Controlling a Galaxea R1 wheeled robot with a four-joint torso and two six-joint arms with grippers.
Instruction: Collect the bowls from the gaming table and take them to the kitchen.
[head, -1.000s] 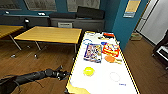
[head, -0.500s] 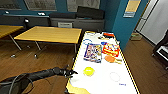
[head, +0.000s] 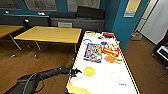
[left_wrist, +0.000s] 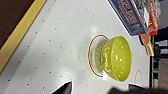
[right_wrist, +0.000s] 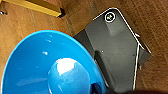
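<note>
This looks like an office break room or games lounge. Teal-blue walls run along the back, with framed posters hanging high on them. Below the posters sits a long grey cabinet with a dark box on top. The floor is dark wood boards. Plain yellow-wood tables on thin metal legs stand to the left, the kind you see in a canteen or meeting corner. In front stretches a long white gaming table with a light wood edge, printed circles on its top, and colourful board-game boxes and a ping-pong paddle lying on it.
</note>
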